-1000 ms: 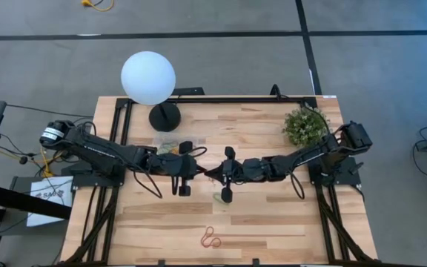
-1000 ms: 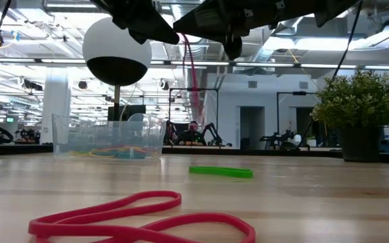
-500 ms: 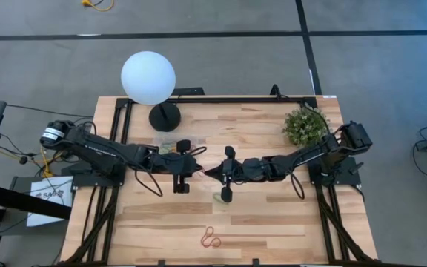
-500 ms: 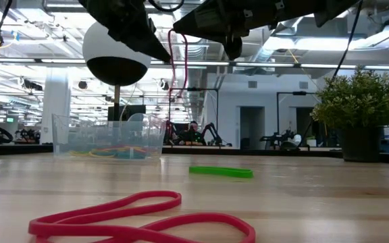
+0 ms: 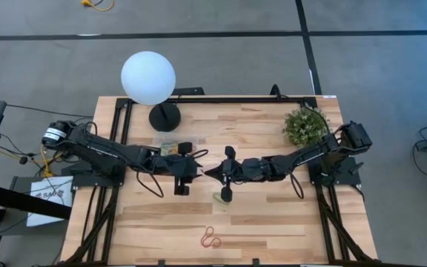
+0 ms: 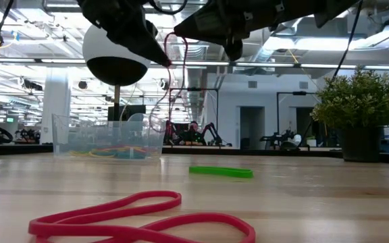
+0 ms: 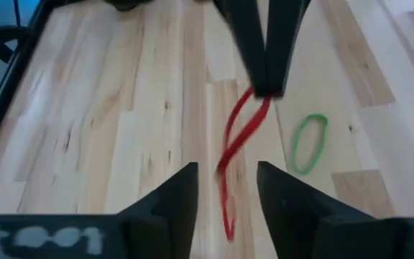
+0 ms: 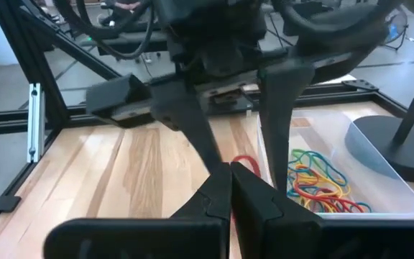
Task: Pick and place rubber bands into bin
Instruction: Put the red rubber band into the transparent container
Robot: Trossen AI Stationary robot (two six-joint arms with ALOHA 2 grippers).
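Note:
A red rubber band [image 7: 237,140] hangs in the air over the middle of the table, with my right gripper [image 7: 266,90] shut on its top. My left gripper [image 7: 225,191] faces it, open. Its two fingers [image 7: 175,198] stand on either side of the hanging band; I cannot tell whether they touch it. The clear bin [image 5: 169,146] holds several coloured rubber bands [image 8: 320,183] and stands by the lamp's base. A green rubber band [image 7: 310,142] lies flat on the wood under the grippers. Another red band [image 6: 140,219] lies near the front edge. My right gripper pinches the red rubber band's upper end [image 7: 259,101] between its two fingertips. The fingers come nearly level from the table's right side. The band hangs below them as a slack, twisted loop [image 6: 162,101], clear of the table.
A white globe lamp [image 5: 148,77] on a black base stands at the far left, just behind the bin. A potted plant [image 5: 305,126] stands at the far right. Bare wood lies between the grippers and the front edge, apart from the two loose bands.
My left gripper has opened and let go of the red band, and has tipped slightly downward. The band, which ran as a narrow strand below the grippers, now hangs from my right gripper as a wider slack loop.

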